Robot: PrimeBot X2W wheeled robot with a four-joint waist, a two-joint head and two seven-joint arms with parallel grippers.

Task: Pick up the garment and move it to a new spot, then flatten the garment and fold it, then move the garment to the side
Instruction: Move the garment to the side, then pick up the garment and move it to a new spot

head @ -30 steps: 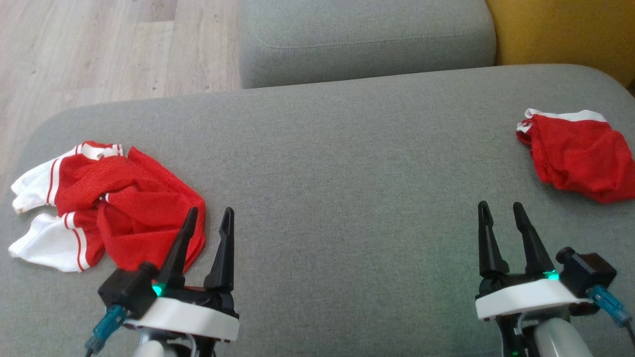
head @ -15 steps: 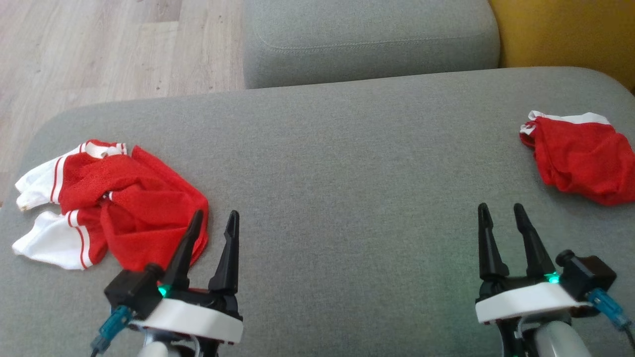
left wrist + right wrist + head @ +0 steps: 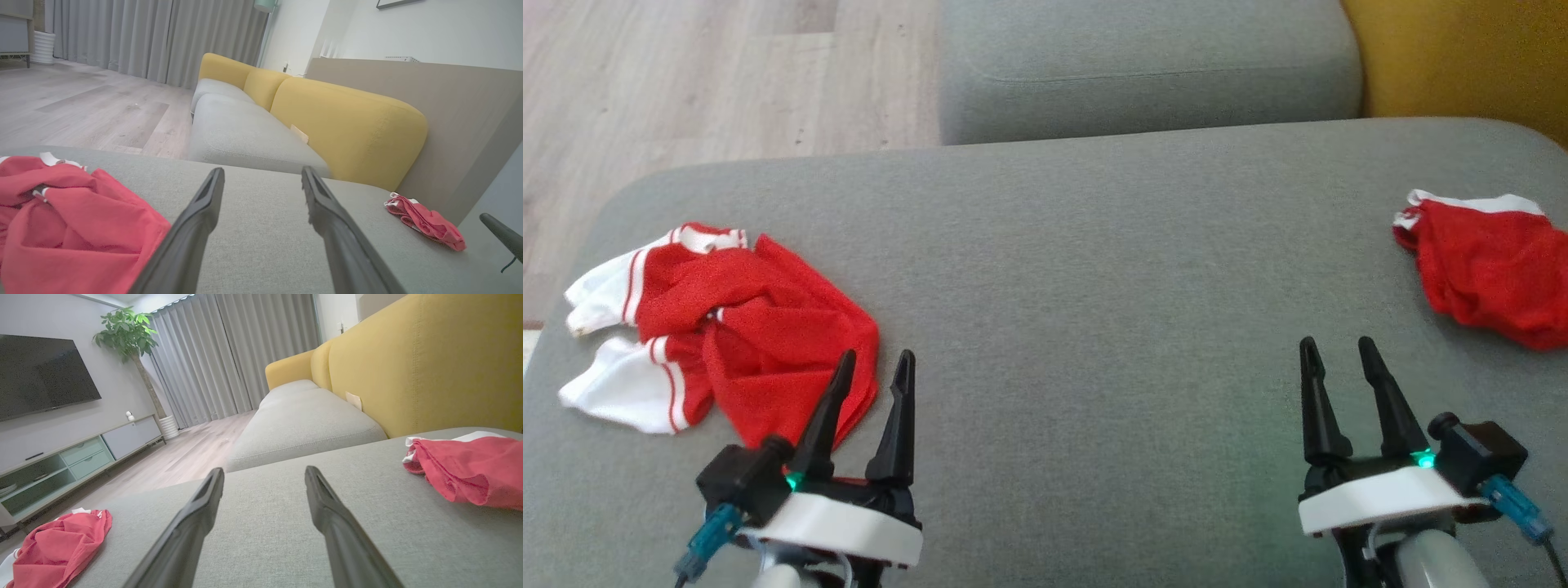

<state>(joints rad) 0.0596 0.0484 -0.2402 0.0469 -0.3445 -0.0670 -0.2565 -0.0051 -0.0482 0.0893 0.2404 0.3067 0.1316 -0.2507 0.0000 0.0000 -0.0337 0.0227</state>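
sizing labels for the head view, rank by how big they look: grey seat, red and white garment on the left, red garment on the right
1. grey seat
2. red and white garment
3. red garment, cut off by the frame edge, so unsure

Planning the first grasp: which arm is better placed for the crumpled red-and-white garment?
Left. The left gripper is open beside the garment; the right gripper, also open, is across the cushion.
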